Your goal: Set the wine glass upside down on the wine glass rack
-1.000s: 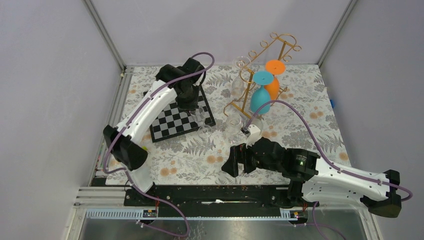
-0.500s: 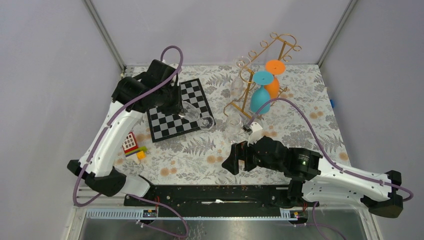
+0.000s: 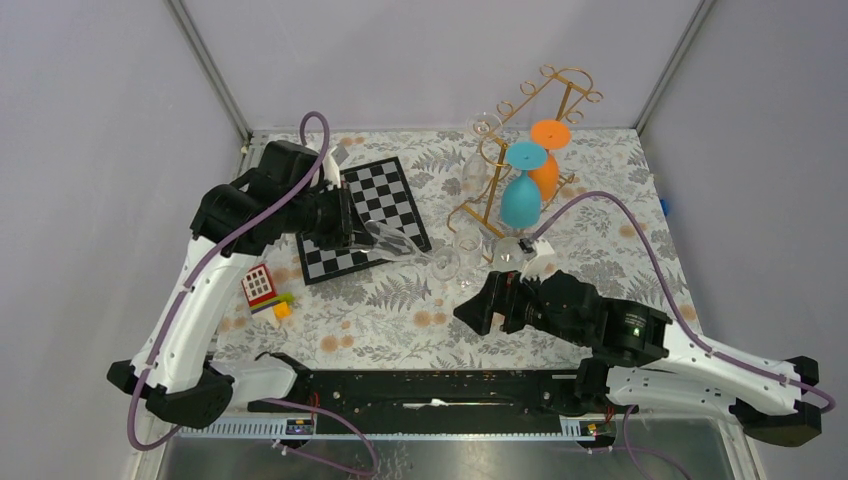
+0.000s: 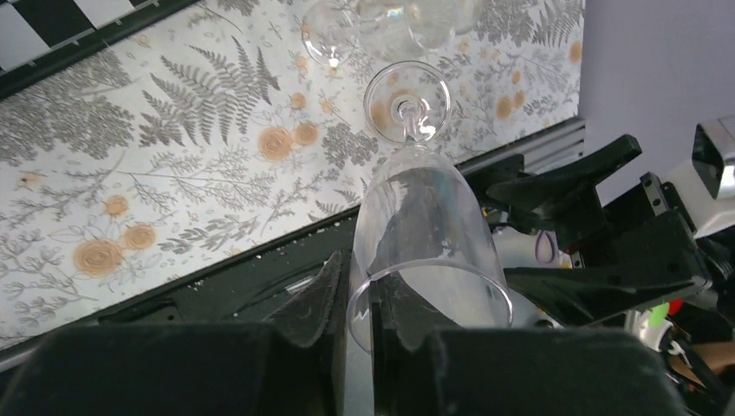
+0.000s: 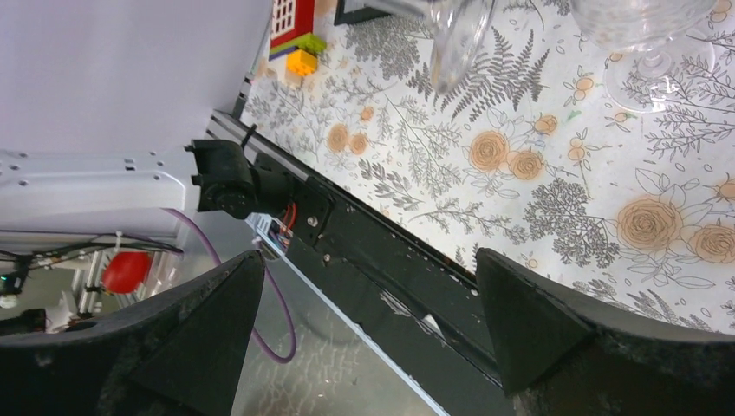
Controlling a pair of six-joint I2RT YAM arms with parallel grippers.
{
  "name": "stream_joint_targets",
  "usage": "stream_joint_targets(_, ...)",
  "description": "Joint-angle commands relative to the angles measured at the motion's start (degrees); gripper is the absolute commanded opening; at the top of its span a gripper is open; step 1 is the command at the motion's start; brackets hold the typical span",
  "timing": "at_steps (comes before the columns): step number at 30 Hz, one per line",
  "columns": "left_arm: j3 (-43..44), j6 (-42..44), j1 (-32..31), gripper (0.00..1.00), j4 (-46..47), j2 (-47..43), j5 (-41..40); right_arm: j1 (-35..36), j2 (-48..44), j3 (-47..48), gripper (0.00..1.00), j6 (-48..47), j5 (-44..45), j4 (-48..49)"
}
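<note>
Left gripper [image 4: 355, 299] clamps narrow on the bowl rim of the clear wine glass [image 4: 425, 225]. Glass lies sideways above the floral-print table [image 3: 380, 300], beside the black-and-white chessboard [image 3: 385, 190], apart from the gold wire wine glass rack [image 3: 488, 195]. Right gripper [image 5: 368, 286] gapes wide, empty.

left gripper [image 3: 360, 227]: nearly closed, arm arched, pointing right | right gripper [image 3: 478, 312]: jaws spread wide, arm low, pointing left

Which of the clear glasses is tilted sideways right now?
The wine glass pinched at its rim by the left pincer, foot pointing away from it. The clear glass standing by the wine glass rack is upright.
</note>
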Motion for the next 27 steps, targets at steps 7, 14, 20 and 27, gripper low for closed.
stream_joint_targets(7, -2.6, -2.1, 0.3, 0.0, 5.0, -3.6, 9.0, -5.3, 0.5, -1.5, 0.88, 6.6, -4.9, 8.1)
stream_joint_targets(14, -4.1, -2.2, 0.3, 0.0, 4.1, -5.3, 10.0, -8.2, 2.8, -2.1, 0.73, 8.4, -7.3, 9.9)
stream_joint_targets(20, -5.1, -3.1, 0.4, 0.0, 4.0, -5.7, 11.1, -10.0, 3.4, -2.7, 0.61, 7.9, -6.3, 10.3)
stream_joint_targets(27, -5.3, -3.2, 0.3, 0.0, 4.0, -5.6, 12.5, -11.1, 3.8, -3.8, 0.51, 7.0, -5.6, 11.5)
